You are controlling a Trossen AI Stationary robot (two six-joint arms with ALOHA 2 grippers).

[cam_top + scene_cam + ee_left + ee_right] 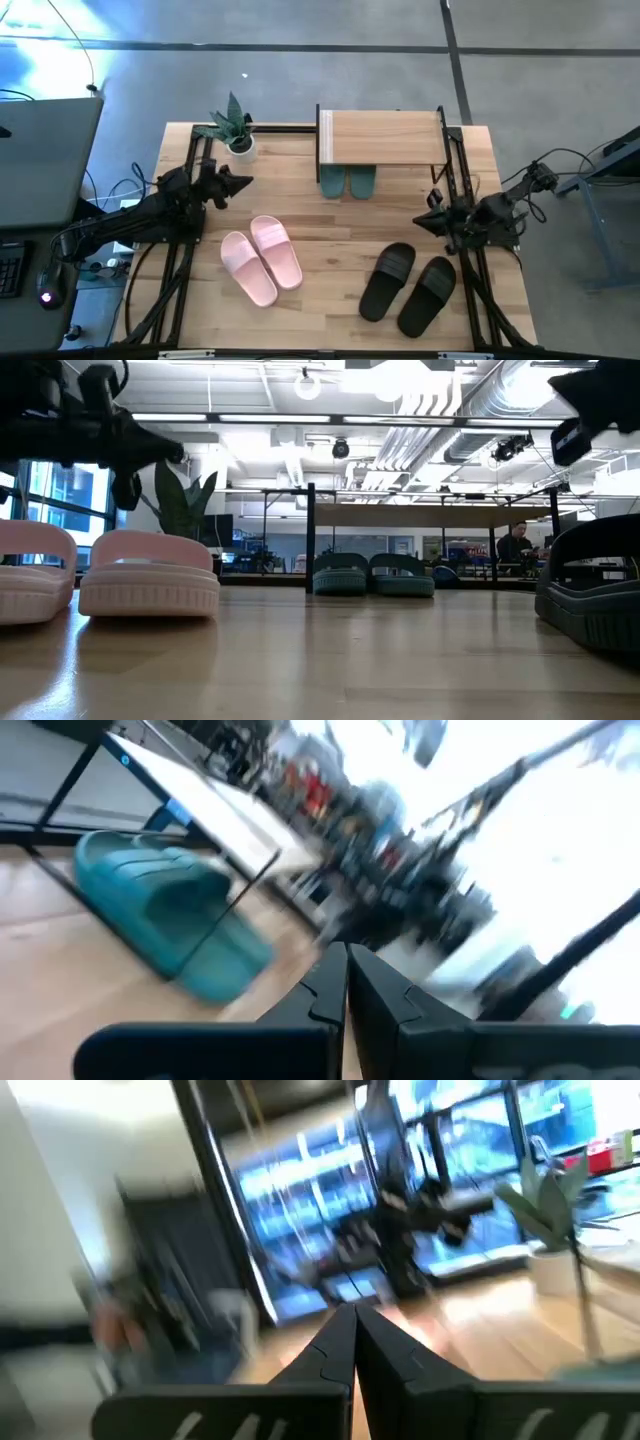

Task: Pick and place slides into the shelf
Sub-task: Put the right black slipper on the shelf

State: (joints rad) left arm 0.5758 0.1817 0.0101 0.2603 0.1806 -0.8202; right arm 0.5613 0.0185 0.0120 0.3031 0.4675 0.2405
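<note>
Right now the left gripper (243, 183) is hovering over the table's left side with its two dark fingers pressed together and nothing between them, as the left wrist view shows (347, 982). At about four o'clock from it, close by, the pair of light pink wide-strap foam slides (262, 258) is lying side by side on the large wooden tabletop (330, 225), toes toward the back edge. The right gripper (424, 216) is moving over the table's right side, likewise clenched on nothing (353, 1342), with the pair of black wide-strap slides (408, 283) sitting just at its six o'clock.

At twelve o'clock on the table the small low shelf with a light wooden top board and thin black frame (381, 136) is standing, and a teal-green pair of slides (348, 182) is already poking out from under it. A small potted plant (237, 128) is sitting at the far left corner.

Neither task pair is being lifted yet. The slides are probably light, soft and slightly springy, with a grippy matte skin. The raised strap arch is looking like the best hold: pinching across its edge should be giving a firm grip, while the flat sole would be hard to get fingers under.
</note>
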